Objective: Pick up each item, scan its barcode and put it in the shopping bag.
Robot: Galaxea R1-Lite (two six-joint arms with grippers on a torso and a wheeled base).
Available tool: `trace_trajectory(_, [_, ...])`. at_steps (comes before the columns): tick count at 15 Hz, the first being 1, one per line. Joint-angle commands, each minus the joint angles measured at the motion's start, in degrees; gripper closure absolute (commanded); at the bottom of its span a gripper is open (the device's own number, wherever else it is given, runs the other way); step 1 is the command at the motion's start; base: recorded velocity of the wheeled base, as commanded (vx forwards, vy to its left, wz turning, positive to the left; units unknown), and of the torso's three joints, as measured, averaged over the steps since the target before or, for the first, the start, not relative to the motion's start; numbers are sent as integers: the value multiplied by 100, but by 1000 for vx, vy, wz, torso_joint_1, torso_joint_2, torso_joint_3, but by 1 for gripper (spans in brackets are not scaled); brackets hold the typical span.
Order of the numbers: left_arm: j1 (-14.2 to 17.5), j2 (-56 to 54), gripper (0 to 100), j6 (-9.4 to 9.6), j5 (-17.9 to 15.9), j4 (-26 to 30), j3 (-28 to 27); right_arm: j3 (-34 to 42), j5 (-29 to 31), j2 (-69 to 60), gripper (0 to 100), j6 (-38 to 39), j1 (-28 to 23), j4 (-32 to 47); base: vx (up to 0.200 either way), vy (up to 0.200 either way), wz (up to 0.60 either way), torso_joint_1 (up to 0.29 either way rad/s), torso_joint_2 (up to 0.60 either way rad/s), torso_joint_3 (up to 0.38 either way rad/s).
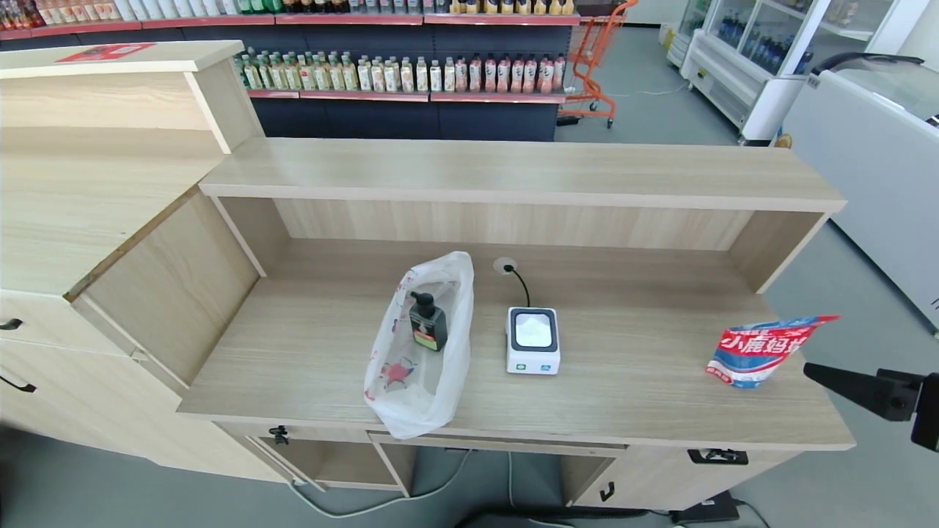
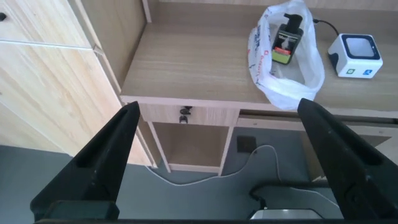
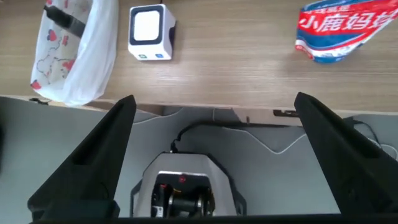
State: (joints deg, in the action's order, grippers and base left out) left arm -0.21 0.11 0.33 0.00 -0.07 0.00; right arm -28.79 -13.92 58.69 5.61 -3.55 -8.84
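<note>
A translucent white shopping bag (image 1: 418, 352) (image 2: 268, 68) (image 3: 74, 56) lies on the wooden counter (image 1: 631, 374), mouth open, with a dark pump bottle (image 1: 428, 323) (image 2: 286, 41) inside. Beside it, toward the right, stands the white barcode scanner (image 1: 533, 339) (image 2: 356, 55) (image 3: 150, 31). A blue, red and white pouch (image 1: 763, 350) (image 3: 339, 30) lies near the counter's right end. My right gripper (image 1: 829, 378) (image 3: 216, 101) hangs open and holds nothing, just off the front right corner, close to the pouch. My left gripper (image 2: 219, 107) is open and holds nothing, raised in front of the counter.
A raised shelf (image 1: 513, 172) runs along the back of the counter, and a tall cabinet (image 1: 88, 191) walls its left side. The scanner's cable (image 1: 519, 282) runs to a hole in the counter. Drawers and handles (image 2: 184, 112) sit under the front edge.
</note>
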Motion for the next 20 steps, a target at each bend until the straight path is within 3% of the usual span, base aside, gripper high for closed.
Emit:
trace_trajectory(1, [12, -2, 0, 2, 0, -1, 0, -223, -5, 363, 0, 46, -357, -13, 0, -200, 0, 12, 12, 2])
trace_trajectory(13, [3, -2, 0, -15, 0, -1, 0, -865, 188, 1409, 0, 863, -691, 5, 0, -183, 0, 3, 5, 1])
trace_trajectory(20, [3, -2, 0, -15, 0, -1, 0, -2245, 1295, 2771, 0, 2955, 38, 1218, 0, 0, 0, 0, 0, 0])
